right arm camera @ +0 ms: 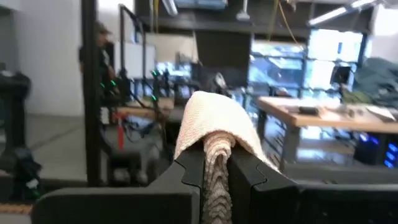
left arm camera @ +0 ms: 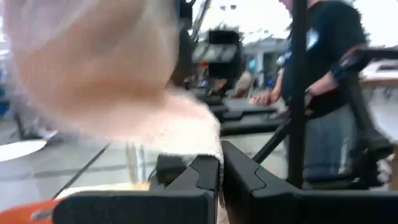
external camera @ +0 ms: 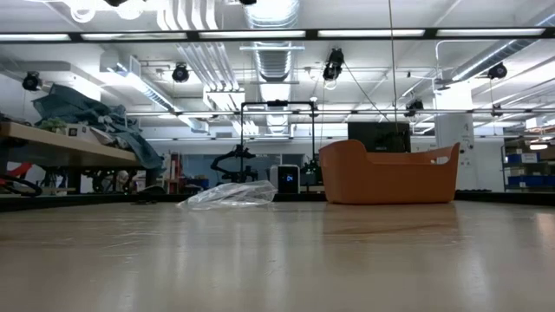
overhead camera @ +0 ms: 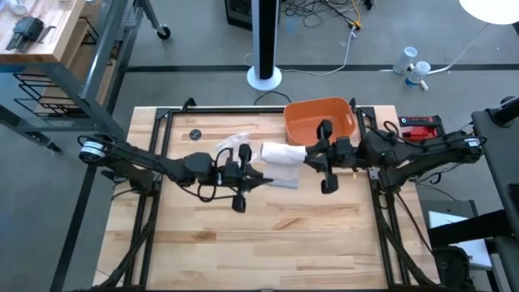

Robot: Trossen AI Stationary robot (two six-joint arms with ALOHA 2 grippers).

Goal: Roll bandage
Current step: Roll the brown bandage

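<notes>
With the bandage [overhead camera: 280,154] strung in the air between my hands, my left hand [left arm camera: 219,177] pinching one end and my right hand [right arm camera: 216,165] pinching the other, I judge the rolling mostly done; next I must wind one end toward the other.

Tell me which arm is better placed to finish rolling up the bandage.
Probably right: the right gripper pinches the bandage at its bunched end, while the left gripper pinches the flat strip end.
</notes>
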